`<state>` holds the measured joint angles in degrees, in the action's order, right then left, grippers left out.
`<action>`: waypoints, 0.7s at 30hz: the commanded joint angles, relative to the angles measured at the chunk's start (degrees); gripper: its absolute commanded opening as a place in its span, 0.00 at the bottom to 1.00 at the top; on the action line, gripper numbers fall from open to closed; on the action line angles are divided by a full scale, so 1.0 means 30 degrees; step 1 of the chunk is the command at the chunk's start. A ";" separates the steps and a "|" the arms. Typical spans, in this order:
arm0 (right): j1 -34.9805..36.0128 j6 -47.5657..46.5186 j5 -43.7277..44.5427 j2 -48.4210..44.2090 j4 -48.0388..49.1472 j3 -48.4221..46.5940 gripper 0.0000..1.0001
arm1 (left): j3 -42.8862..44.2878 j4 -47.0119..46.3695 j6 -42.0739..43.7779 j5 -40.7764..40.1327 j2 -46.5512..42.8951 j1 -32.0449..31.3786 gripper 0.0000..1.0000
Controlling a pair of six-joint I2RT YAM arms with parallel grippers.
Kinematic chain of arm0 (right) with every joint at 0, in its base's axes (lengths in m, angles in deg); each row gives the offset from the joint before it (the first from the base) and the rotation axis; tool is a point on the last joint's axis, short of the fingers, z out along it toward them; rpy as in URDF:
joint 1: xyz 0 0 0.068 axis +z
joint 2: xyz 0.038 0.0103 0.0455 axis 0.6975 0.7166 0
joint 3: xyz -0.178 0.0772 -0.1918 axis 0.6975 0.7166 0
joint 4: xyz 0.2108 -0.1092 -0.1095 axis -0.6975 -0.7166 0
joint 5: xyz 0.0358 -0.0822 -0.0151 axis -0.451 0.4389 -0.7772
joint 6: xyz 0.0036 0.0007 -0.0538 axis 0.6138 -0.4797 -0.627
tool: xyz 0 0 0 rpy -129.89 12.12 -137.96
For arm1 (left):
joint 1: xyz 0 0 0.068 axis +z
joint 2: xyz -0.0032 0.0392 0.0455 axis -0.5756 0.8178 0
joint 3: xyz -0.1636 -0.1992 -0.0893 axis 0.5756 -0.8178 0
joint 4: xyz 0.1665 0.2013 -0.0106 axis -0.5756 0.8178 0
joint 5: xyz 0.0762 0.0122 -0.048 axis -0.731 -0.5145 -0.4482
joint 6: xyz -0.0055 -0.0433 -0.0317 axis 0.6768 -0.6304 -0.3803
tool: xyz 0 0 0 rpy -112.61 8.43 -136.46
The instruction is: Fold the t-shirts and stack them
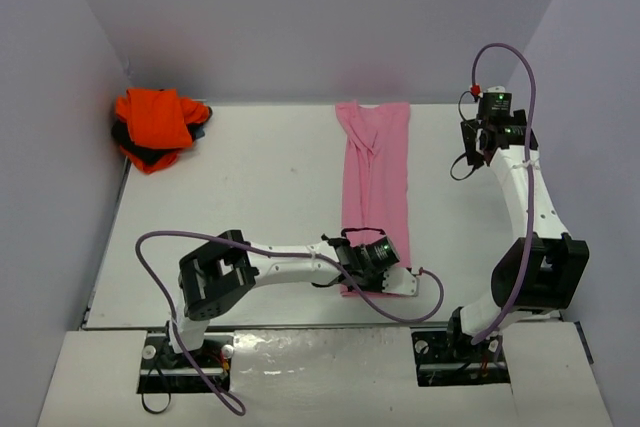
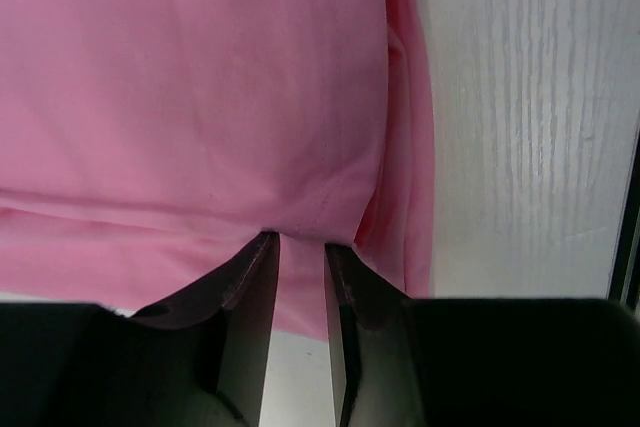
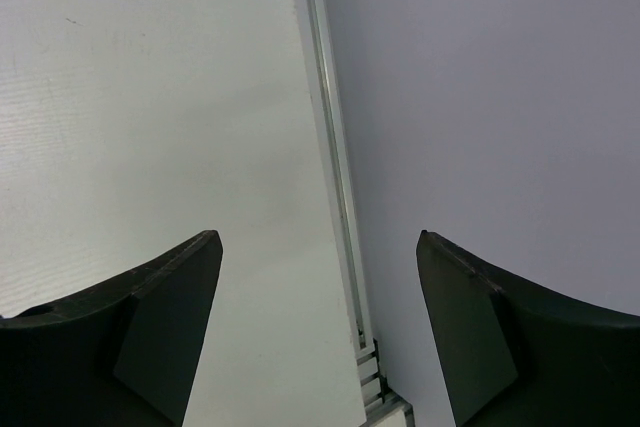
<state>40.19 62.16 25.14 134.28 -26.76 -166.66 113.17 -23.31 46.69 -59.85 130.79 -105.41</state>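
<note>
The light pink t-shirt (image 1: 378, 177) lies as a long narrow strip running from the back of the table to its near edge. My left gripper (image 1: 372, 272) sits at the strip's near end. In the left wrist view my left gripper (image 2: 300, 242) is nearly closed, with a puckered fold of the pink t-shirt (image 2: 200, 77) pinched at its tips. The orange t-shirt (image 1: 155, 119) lies bunched on top of the dark t-shirt (image 1: 145, 154) in the back left corner. My right gripper (image 1: 478, 152) is open and empty, right of the pink strip; it also shows in the right wrist view (image 3: 318, 237).
Grey walls close the white table (image 1: 250, 197) at the back and on both sides. The table's metal side rail (image 3: 330, 167) runs under my right gripper. A purple cable (image 1: 300, 277) loops beside my left arm.
</note>
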 commanded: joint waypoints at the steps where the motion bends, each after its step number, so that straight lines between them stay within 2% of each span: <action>1: -0.0335 -0.0047 0.1462 -0.0535 0.1060 -0.0336 0.76 | 0.0275 -0.1274 -0.0255 -0.0285 -0.0102 -0.0380 0.22; 7: -0.0544 -0.0119 0.1473 -0.0641 0.1186 -0.0062 0.77 | 0.0217 -0.1210 -0.0260 -0.0868 -0.0644 -0.0408 0.21; 9: -0.0620 -0.0019 0.1347 -0.0505 0.1287 -0.0036 0.77 | 0.0180 -0.1310 -0.0408 -0.1421 -0.1103 -0.0483 0.18; 15: -0.0709 0.0040 0.1170 -0.0018 0.1316 0.0081 0.78 | 0.0018 -0.1427 -0.0329 -0.3268 -0.2898 -0.0335 0.18; 21: -0.0874 0.0050 0.1190 0.0197 0.1288 0.0004 0.78 | 0.0444 -0.0952 -0.0726 -0.2903 -0.3564 0.0054 0.19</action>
<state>38.23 61.76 27.27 134.63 -25.52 -166.22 111.96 -25.75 46.17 -67.78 125.11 -105.97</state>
